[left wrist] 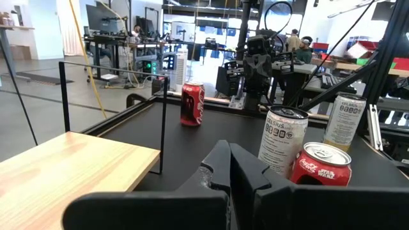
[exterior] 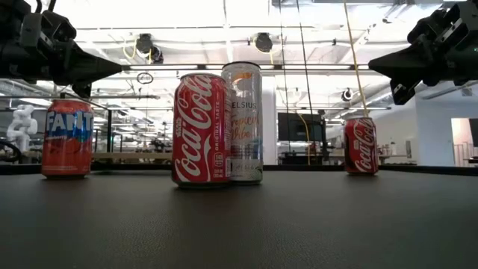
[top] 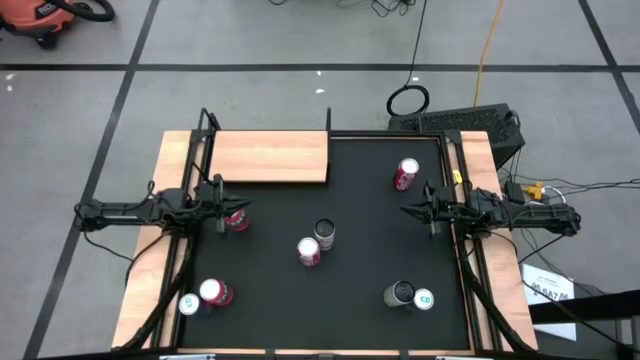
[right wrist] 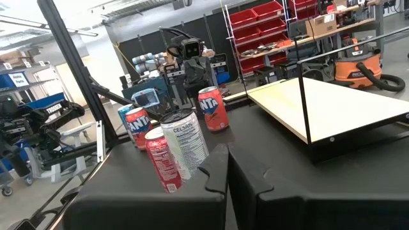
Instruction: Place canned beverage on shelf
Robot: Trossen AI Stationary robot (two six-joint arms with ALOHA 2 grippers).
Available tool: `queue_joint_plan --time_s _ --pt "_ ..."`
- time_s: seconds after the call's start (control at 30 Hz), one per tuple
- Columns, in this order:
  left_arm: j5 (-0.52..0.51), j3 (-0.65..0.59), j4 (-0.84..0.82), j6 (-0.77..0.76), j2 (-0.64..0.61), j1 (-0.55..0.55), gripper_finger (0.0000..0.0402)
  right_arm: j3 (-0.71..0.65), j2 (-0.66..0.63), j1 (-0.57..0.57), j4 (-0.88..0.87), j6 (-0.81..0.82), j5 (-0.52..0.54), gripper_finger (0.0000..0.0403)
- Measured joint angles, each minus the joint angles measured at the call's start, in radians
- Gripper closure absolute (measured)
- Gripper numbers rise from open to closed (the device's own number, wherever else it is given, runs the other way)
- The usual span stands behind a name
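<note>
The shelf (top: 270, 157) is a light wood slab with thin black posts at the table's far left; it also shows in the left wrist view (left wrist: 70, 166) and the right wrist view (right wrist: 332, 108). A Coke can (top: 309, 251) and a silver Celsius can (top: 324, 234) stand upright together at the table's middle. An orange Fanta can (top: 237, 218) stands just beside and below my left gripper (top: 224, 206), which is shut, empty and raised above can height (exterior: 119, 69). My right gripper (top: 405, 210) is shut, empty and raised at the right (exterior: 371, 71), near a Coke can (top: 406, 174).
Two cans (top: 205, 296) stand at the near left corner and two more (top: 410, 296) at the near right. Wooden strips (top: 480, 180) and black rails edge the table on both sides. The black mat (top: 370, 240) lies bare between the can groups.
</note>
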Motion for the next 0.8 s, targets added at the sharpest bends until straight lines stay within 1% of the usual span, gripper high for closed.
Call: queue_joint_plan --time_s 0.47,0.53,0.6,0.7,0.8 --pt "0.000 0.000 0.000 0.000 0.000 0.000 0.0402 0.000 0.000 0.000 0.002 0.000 0.000 0.0403" --pt "0.000 0.000 0.000 0.000 0.000 0.000 0.0402 0.000 0.000 0.000 0.018 0.000 0.014 0.0403" --pt "0.000 0.000 0.000 0.000 0.000 0.000 0.0402 0.000 0.000 0.000 0.049 0.003 0.059 0.0403" --pt "0.000 0.000 0.000 0.000 0.000 0.000 0.0402 0.001 0.000 0.000 0.137 0.080 0.085 0.0403" --pt "0.000 0.000 0.000 0.000 0.000 0.000 0.0402 0.020 0.000 0.000 0.153 0.167 0.085 0.0403"
